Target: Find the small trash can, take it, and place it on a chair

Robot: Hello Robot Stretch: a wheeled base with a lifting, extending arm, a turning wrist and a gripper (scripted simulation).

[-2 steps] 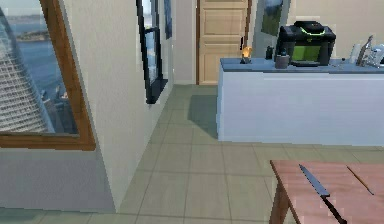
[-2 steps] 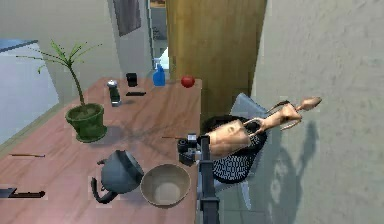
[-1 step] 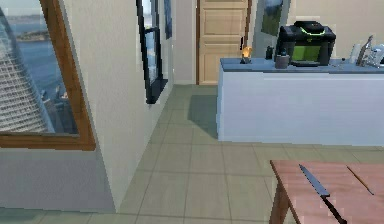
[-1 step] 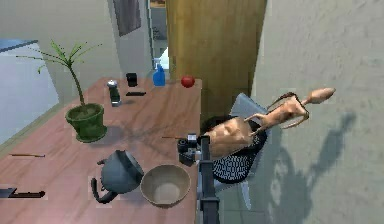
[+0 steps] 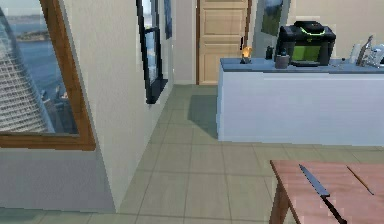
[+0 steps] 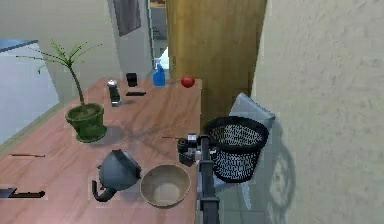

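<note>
A black mesh trash can [image 6: 238, 148] shows in the arm side view just past the wooden table's [image 6: 70, 165] right edge, in front of a grey-blue chair [image 6: 252, 108]. The dark arm rises from the bottom edge, and the gripper [image 6: 190, 147] sits right beside the can's left rim. I cannot tell whether the gripper holds the can or whether the can rests on the chair seat.
On the table stand a potted plant [image 6: 85, 118], a dark kettle [image 6: 118, 172], a bowl [image 6: 165, 185], a red apple [image 6: 187, 81] and a blue bottle [image 6: 158, 73]. Ahead are tiled floor, a pale counter [image 5: 300, 100] with an appliance [image 5: 306, 44], and a wooden door [image 5: 222, 40].
</note>
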